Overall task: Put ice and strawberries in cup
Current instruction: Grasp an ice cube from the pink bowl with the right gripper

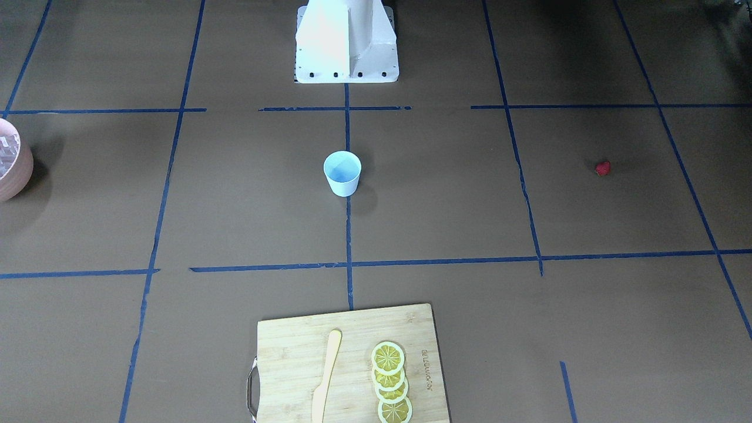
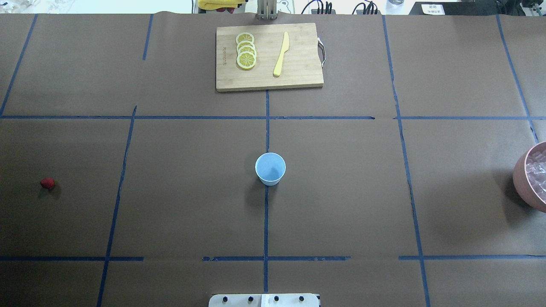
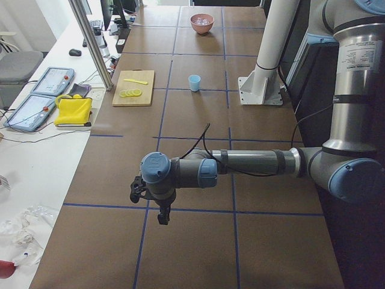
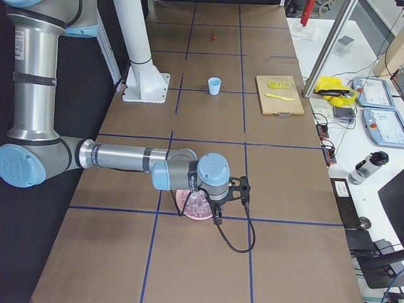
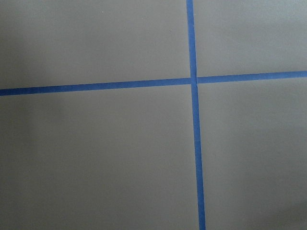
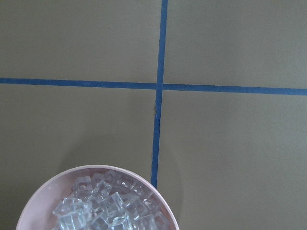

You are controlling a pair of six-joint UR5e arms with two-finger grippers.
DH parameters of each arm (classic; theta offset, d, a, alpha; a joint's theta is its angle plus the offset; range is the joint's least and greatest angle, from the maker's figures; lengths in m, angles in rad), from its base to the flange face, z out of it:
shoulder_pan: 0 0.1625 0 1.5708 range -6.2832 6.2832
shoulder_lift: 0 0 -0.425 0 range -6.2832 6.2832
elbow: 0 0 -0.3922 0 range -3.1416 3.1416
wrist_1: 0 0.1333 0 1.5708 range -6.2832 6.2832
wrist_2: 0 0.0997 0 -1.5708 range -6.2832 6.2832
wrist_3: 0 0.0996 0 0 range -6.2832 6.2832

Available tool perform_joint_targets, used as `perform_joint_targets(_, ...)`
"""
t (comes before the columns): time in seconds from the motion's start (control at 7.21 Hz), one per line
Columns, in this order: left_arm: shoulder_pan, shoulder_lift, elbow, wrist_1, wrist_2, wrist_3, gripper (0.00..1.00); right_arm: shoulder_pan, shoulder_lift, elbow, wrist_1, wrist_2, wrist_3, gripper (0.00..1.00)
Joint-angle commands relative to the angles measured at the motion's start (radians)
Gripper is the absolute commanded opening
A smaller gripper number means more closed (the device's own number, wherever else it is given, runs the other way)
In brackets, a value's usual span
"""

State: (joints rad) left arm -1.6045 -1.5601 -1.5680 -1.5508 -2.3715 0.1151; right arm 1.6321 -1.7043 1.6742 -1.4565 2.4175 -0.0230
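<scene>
The light-blue cup (image 2: pixel 270 169) stands upright and empty at the table's middle, also in the front view (image 1: pixel 342 173). One red strawberry (image 2: pixel 47 183) lies on the far left of the overhead view. Clear ice cubes (image 6: pixel 105 206) fill a pink bowl (image 2: pixel 522 179) at the right edge. My left gripper (image 3: pixel 161 214) hangs over bare table at the left end, seen only in the left side view; I cannot tell its state. My right gripper (image 4: pixel 218 218) hovers beside the bowl (image 4: pixel 196 208), seen only in the right side view; I cannot tell its state.
A wooden cutting board (image 2: pixel 298 72) with several lemon slices (image 2: pixel 246 50) and a yellow knife (image 2: pixel 281 54) lies at the far edge. The white robot base (image 1: pixel 346 44) stands at the near edge. Blue tape lines cross the brown table.
</scene>
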Motion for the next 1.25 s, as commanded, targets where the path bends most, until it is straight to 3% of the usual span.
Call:
perform_joint_targets(0.0,0.000,0.000,-0.003,0.000,0.000,-0.002,1.00,0.000,-0.003,0.002,0.001,-0.001,-0.005,1.00)
perform_joint_targets(1.11,0.000,0.000,-0.018,0.000,-0.029,-0.035,1.00,-0.032,0.020,0.027,0.062,0.000,-0.012,1.00)
